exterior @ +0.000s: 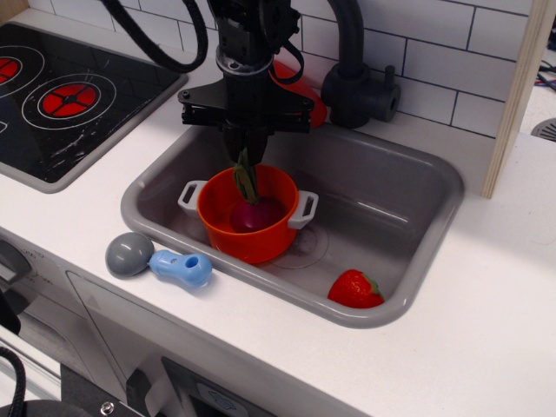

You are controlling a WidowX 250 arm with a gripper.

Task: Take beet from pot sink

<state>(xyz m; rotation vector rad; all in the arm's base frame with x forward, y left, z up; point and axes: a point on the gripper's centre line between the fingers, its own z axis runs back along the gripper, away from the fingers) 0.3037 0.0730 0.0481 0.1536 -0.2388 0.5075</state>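
Observation:
The orange pot [248, 219] with white side handles stands in the left part of the grey sink [391, 187]. The beet [254, 212] lies inside it, its purple bulb low in the pot and its olive-green stalks pointing up. My gripper [246, 159] hangs straight above the pot with its fingers closed around the tops of the stalks. The bulb still rests within the pot's walls.
A red strawberry [354, 289] lies in the sink's front right corner. A grey and blue toy utensil [159, 261] lies on the counter left of the sink. A black faucet [356, 82] stands behind the sink, a stove [61, 95] at the left, a wooden post [519, 87] at the right.

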